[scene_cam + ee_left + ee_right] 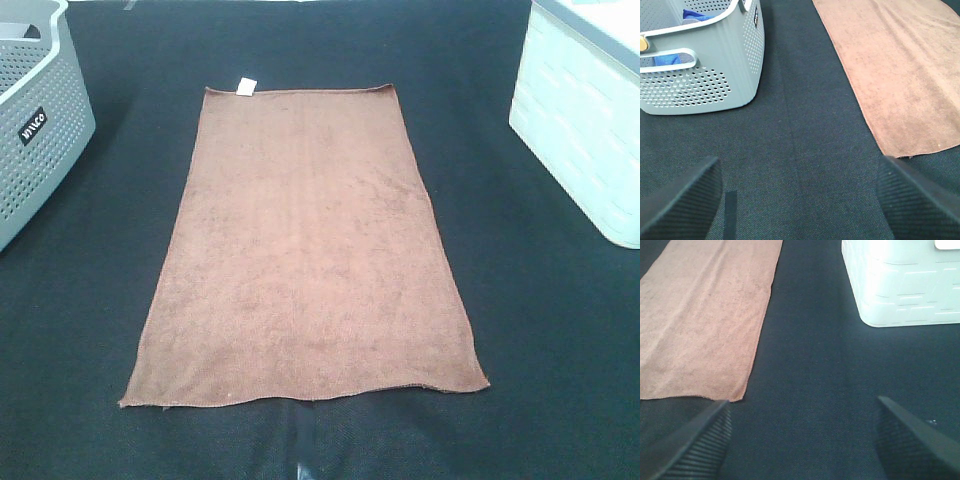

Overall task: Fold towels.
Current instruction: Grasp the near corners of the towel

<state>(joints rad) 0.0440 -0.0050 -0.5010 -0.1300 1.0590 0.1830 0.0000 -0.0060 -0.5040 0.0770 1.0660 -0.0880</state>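
Note:
The reddish-brown towel [300,250] lies spread flat and unfolded in the middle of the black table mat, long side running front to back, with its small white tag [245,86] on the far short edge. Neither arm shows in the exterior high view. In the left wrist view my left gripper [797,200] is open and empty above bare mat, with the towel's near left corner [900,85] just beyond its one finger. In the right wrist view my right gripper [802,440] is open and empty above bare mat, beside the towel's near right corner [705,325].
A grey perforated basket [40,120] stands at the far left; the left wrist view [705,75] shows blue cloth inside it. A white bin [580,120] stands at the far right and also shows in the right wrist view [900,285]. Black mat [560,330] surrounds the towel.

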